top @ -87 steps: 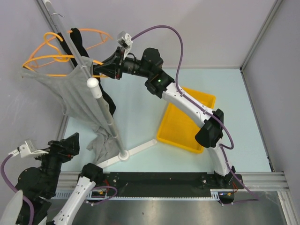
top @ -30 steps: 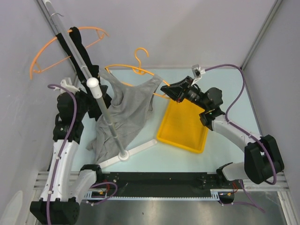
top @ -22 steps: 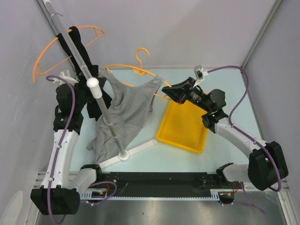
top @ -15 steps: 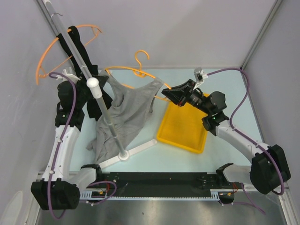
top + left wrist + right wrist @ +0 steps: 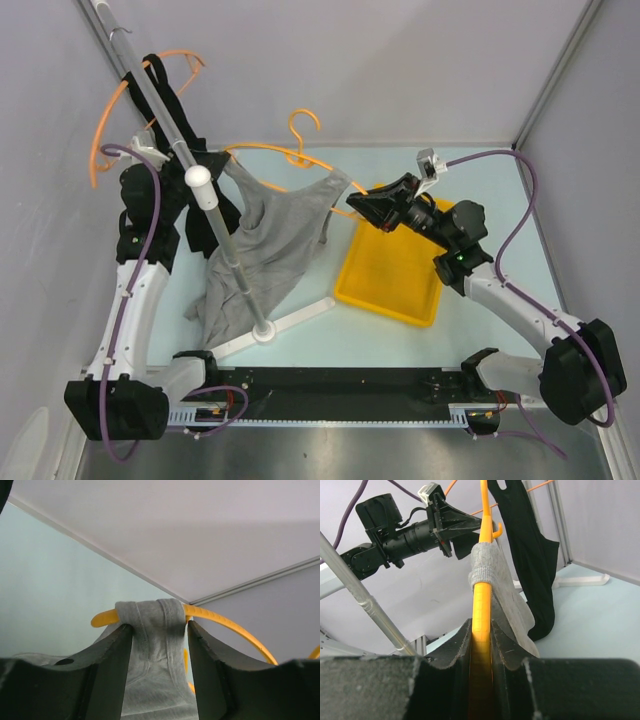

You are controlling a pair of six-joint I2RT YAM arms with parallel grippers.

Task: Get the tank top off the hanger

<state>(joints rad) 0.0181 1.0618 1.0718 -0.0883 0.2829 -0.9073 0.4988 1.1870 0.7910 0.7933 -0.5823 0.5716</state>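
Note:
The grey tank top [image 5: 268, 240] hangs from an orange hanger [image 5: 292, 151] beside the rack pole. My right gripper [image 5: 353, 203] is shut on the hanger's right end; in the right wrist view the orange bar [image 5: 481, 625] sits clamped between the fingers, with a grey strap [image 5: 483, 562] wrapped over it further along. My left gripper [image 5: 218, 163] is at the hanger's left end. In the left wrist view its fingers [image 5: 117, 650] stand on both sides of the other grey strap [image 5: 152, 617], touching its edges where it loops over the hanger [image 5: 225, 625].
A metal rack pole [image 5: 215, 225] slants across the left, its white base [image 5: 290, 322] on the table. A black garment [image 5: 168, 90] hangs on another orange hanger [image 5: 115, 100] on the rack. A yellow tray [image 5: 390, 270] lies under my right arm. Walls stand close on three sides.
My left gripper has narrowed from wide open onto the tank top's strap. The right arm has drawn the hanger far to the right. The black garment's hanger has swung on the rack.

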